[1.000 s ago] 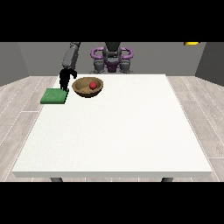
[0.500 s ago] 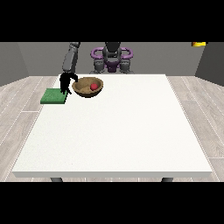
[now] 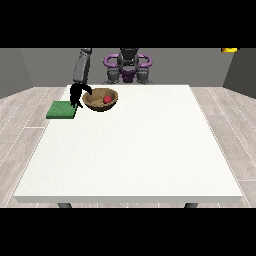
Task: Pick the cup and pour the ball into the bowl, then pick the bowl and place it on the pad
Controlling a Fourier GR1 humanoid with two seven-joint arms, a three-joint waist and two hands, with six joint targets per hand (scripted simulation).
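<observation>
A brown wooden bowl (image 3: 100, 99) stands on the white table (image 3: 135, 150) at the far left, and a red ball (image 3: 107, 99) lies inside it. Just left of the bowl, a flat green pad (image 3: 61, 110) sits at the table's left edge. The hand at the view's left (image 3: 77, 95) hangs between pad and bowl, close to the bowl's left rim. Its fingers point down and its thumb arches towards the rim, holding nothing that I can see. Part of a yellow cup is visible at the view's top right. The other hand does not show.
The robot's torso (image 3: 128, 65) with purple parts stands behind the table's far edge. The wide white tabletop stretches towards the camera and to the right. Wooden floor surrounds the table.
The hand at the view's left has shifted right, from over the pad's edge to the bowl's left rim. The bowl, ball and pad have stayed in place.
</observation>
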